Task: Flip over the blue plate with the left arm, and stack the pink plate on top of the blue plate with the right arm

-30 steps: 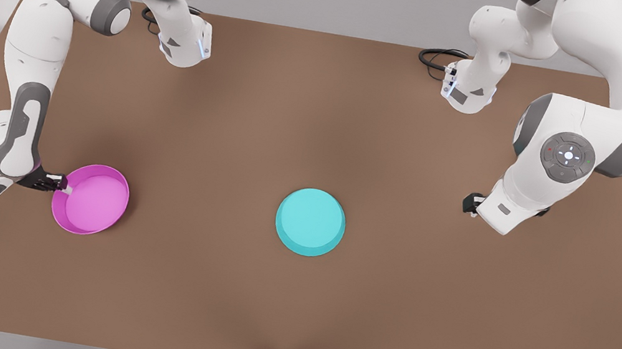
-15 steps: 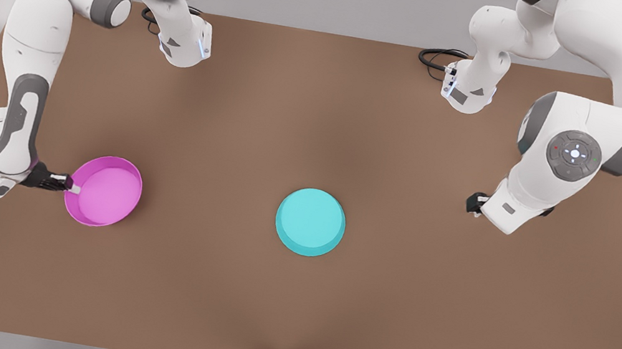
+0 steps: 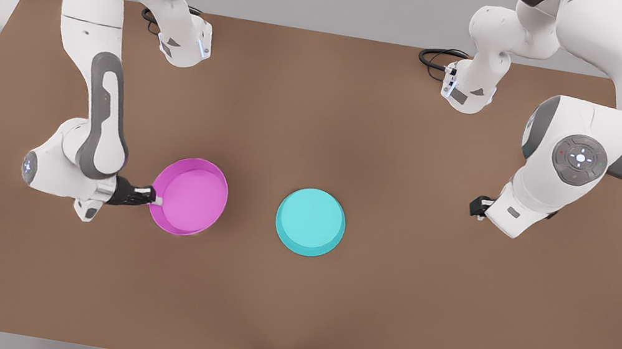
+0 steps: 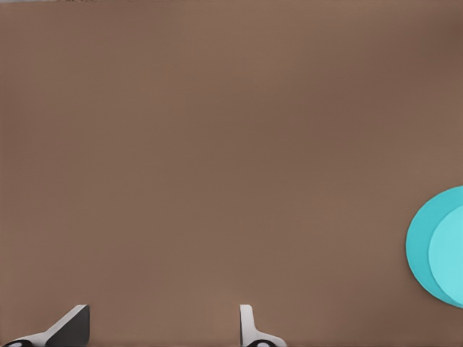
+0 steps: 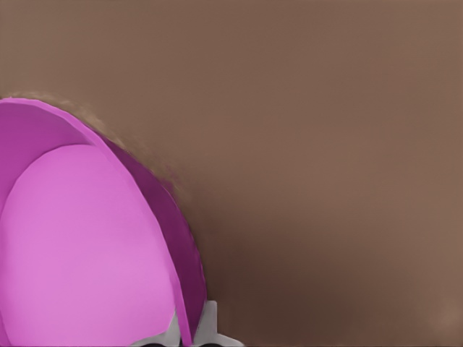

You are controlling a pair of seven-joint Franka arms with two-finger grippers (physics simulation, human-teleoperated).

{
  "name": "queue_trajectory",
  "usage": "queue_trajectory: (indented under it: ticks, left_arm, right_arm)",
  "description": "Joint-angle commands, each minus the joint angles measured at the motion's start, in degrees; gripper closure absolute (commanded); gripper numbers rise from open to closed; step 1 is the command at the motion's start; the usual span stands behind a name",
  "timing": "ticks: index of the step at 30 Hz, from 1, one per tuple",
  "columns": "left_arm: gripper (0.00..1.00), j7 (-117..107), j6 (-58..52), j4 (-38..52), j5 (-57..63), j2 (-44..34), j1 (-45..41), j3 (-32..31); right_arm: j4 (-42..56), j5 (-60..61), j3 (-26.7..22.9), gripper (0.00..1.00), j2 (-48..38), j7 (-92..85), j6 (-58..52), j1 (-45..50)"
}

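Front view, left to right: the right gripper (image 3: 155, 199) is seen low over the table (image 3: 286, 322), its fingers clamped on the near-arm rim of the pink plate (image 3: 190, 197), one finger inside the wall and one outside, as confirmed in the right wrist view where the pink plate (image 5: 87, 246) is pinched at its rim. The plate is held rim-up and seems slightly raised and tilted, though contact with the table cannot be ruled out. Well apart to the front view's right, the blue plate (image 3: 310, 222) lies base-up, flat on the table, so its flip is judged done. Farther right, the left gripper (image 3: 477, 206) is parked above bare table; in its wrist view the fingers (image 4: 249, 329) are seen apart and empty, with the blue plate (image 4: 438, 246) at the edge. Both plates are judged light, stiff and smooth; a rim pinch is the only real hold, and swinging or slipping from a one-sided grip is the risk. Open table lies between the plates, and nothing blocks the path. The table edges are far from either plate.
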Motion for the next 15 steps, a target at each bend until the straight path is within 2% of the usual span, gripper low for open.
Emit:
queue_trajectory:
  ticks: [1, 2, 5, 15]
  left_arm:
    - [0.0, 0.0, 0.0, 0.0, 0.0, 0.0, 0.0, 0.0]
    - [0.0, 0.0, 0.2, 0.0, 0.0, 0.1, 0.1, 0.0]
    - [0.0, 0.0, 0.3, 0.0, 0.0, 0.1, 0.0, 0.0]
    - [0.0, 0.1, 0.0, 0.0, -0.6, 0.0, 0.1, 2.2]
  right_arm:
    - [-0.1, 0.1, 0.0, 0.79, 0.0, 0.2, 0.3, 0.7]
    - [-0.4, 0.7, 0.1, 0.79, 0.1, 1.2, 2.9, 2.4]
    - [-0.2, 0.9, 6.4, 0.79, 0.1, 12.5, 10.8, 5.9]
    - [-1.2, 3.5, 8.3, 0.79, 0.0, 24.0, 20.9, 16.4]
